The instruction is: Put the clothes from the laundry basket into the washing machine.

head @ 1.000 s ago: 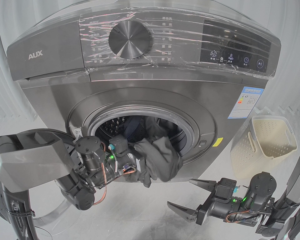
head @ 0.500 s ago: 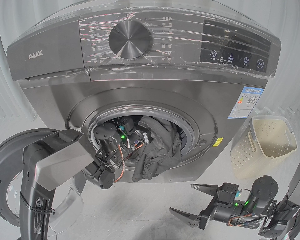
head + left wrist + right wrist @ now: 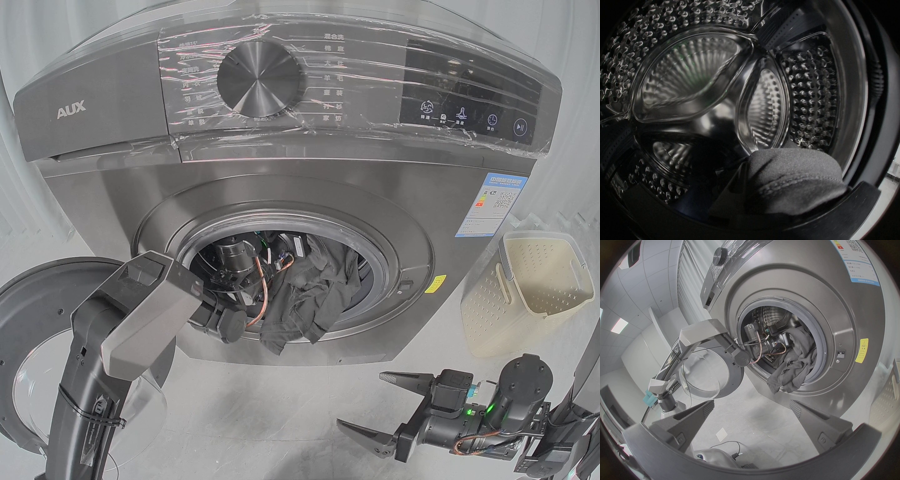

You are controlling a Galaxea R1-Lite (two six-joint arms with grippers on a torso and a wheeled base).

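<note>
The washing machine (image 3: 300, 181) stands with its round opening uncovered. My left arm (image 3: 144, 306) reaches into the drum (image 3: 693, 72). My left gripper (image 3: 768, 178) is shut on a dark grey garment (image 3: 306, 294), seen close up as a folded hem (image 3: 793, 181). Part of the garment (image 3: 797, 365) still hangs over the lower rim of the opening. My right gripper (image 3: 361, 401) hovers low over the floor in front of the machine, open and holding nothing, its two fingers spread wide (image 3: 750, 405). The cream laundry basket (image 3: 544, 281) leans beside the machine on the right, no clothes visible inside.
The machine's door (image 3: 37, 325) is swung open to the left, beside my left arm. Bare light floor (image 3: 281, 406) lies in front of the machine. A yellow sticker (image 3: 435, 284) sits right of the opening.
My left arm has pushed deeper into the drum, carrying the garment with it; less cloth hangs outside the rim. The right gripper has barely shifted.
</note>
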